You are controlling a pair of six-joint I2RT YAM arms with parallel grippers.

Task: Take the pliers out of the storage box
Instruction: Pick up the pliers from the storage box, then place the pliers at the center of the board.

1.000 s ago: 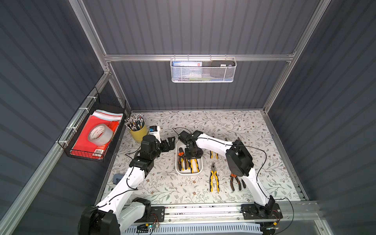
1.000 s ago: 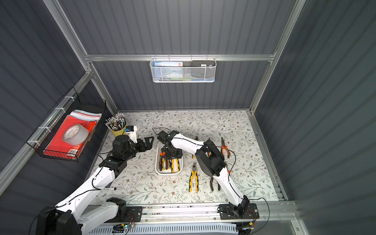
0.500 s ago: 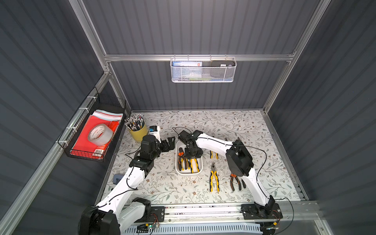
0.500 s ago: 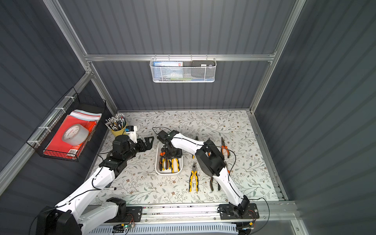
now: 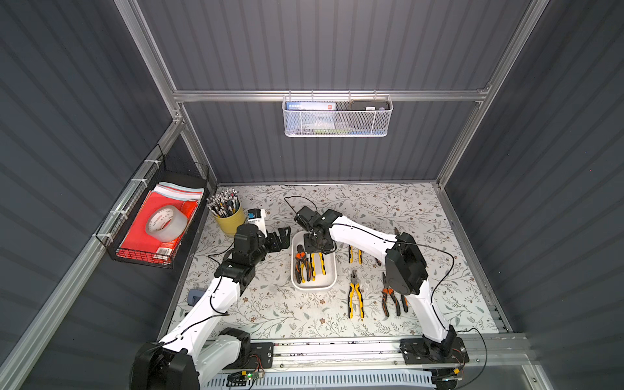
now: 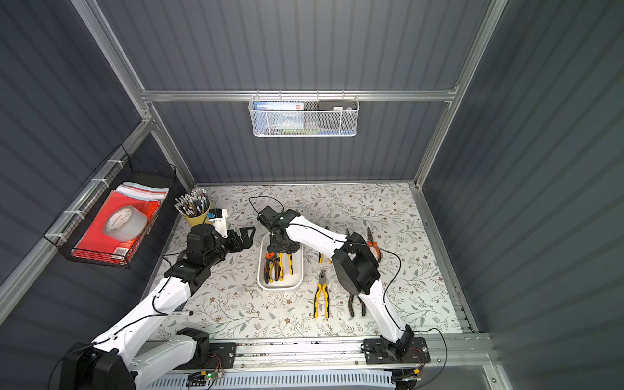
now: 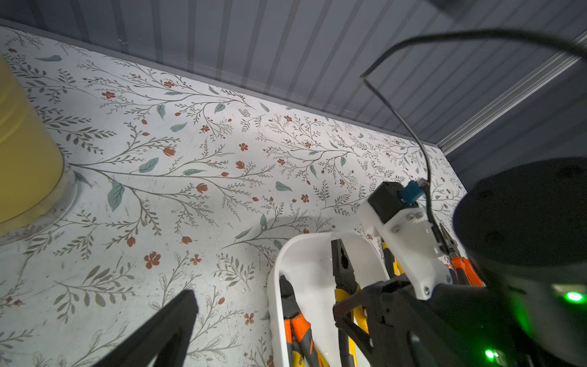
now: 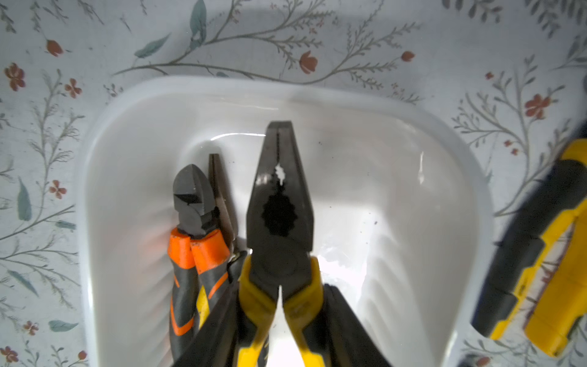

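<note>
- Three dark-jawed pliers [image 5: 305, 266] are kept inside the shallow white plastic storage box [image 5: 314, 287] at the centre of the floral desk [image 5: 270, 304].
- Yellow-and-black combination pliers [image 8: 279, 203] among them are clamped at the handles by the right gripper [image 5: 317, 249].
- Left gripper [image 5: 283, 236], with its fingers wide apart, is held at the box's 10 o'clock.
- Further pliers [image 5: 355, 299] are laid on the desk at 3 to 4 o'clock.

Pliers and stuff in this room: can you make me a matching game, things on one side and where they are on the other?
Things:
1. tape roll
2. pencils
3. blue box
4. orange-handled cutters

Places:
A. in the yellow cup
B. in the white storage box
C. in the black wire basket
D. in the white mesh basket on the back wall

Pairs: 1-C, 2-A, 3-D, 4-B
</note>
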